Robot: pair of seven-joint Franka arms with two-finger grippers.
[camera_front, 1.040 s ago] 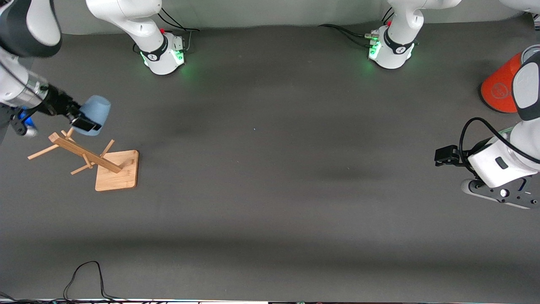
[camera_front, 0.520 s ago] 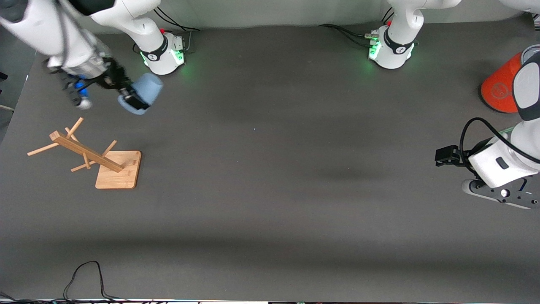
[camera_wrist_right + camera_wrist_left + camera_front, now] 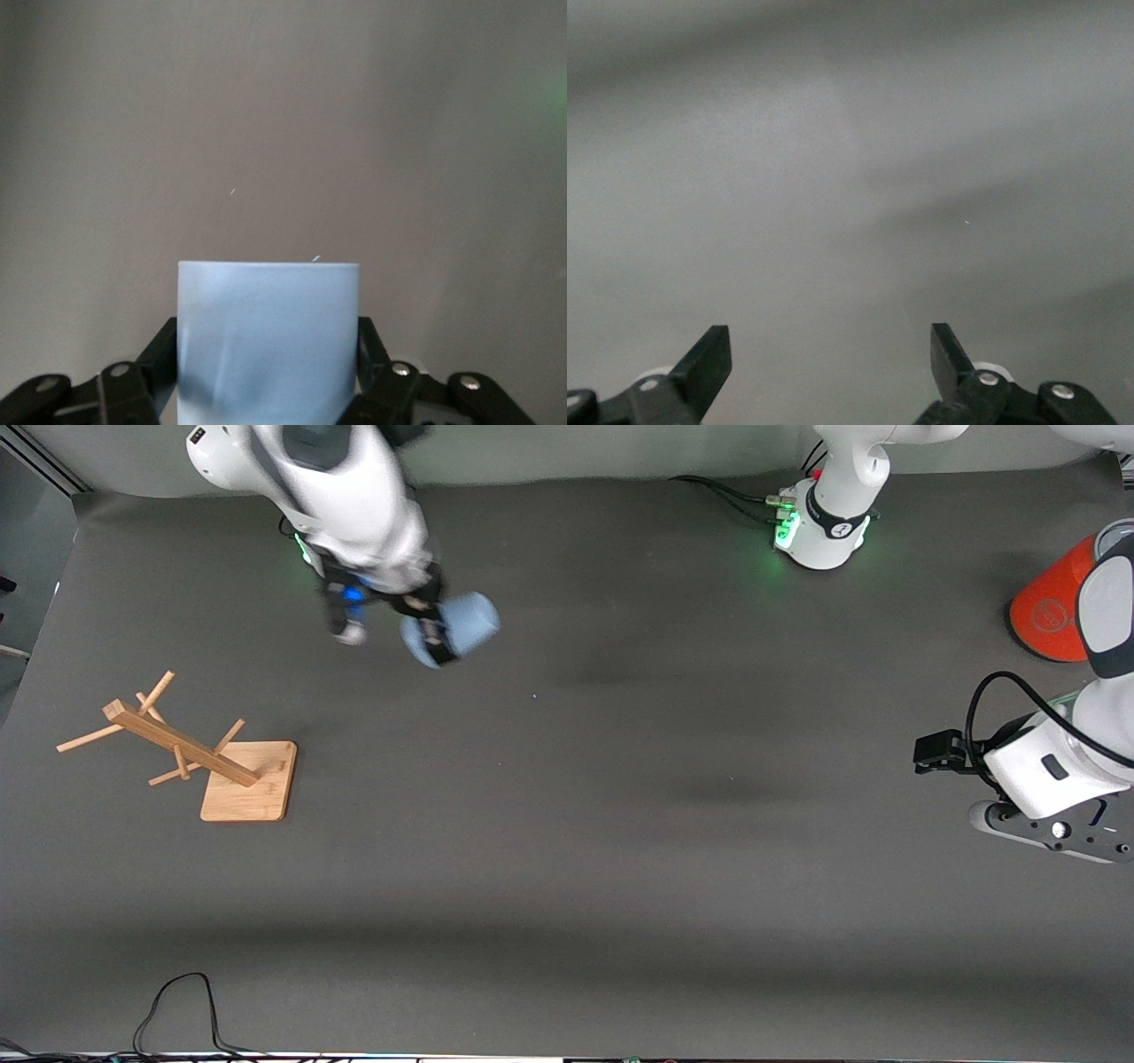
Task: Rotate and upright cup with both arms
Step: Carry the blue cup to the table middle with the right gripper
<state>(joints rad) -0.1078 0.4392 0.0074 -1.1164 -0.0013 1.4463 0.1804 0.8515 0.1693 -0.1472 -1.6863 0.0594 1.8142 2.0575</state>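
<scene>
Gripping one cup (image 3: 461,627), the right gripper (image 3: 434,638) is seen in the air over the table (image 3: 567,850), near its own base. One wooden rack (image 3: 190,757) and one orange cylinder (image 3: 1050,607) are counted. The front and left wrist views show the left gripper (image 3: 831,359), its jaws wide and empty; the cup seems tilted.

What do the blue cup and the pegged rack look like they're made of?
Cup: likely plastic, matte; even pale-blue surface with no glare or pattern, held sideways in the right gripper. Rack: light wood, possibly bamboo; tan grain-toned square base, post and pegs, unpainted.
</scene>
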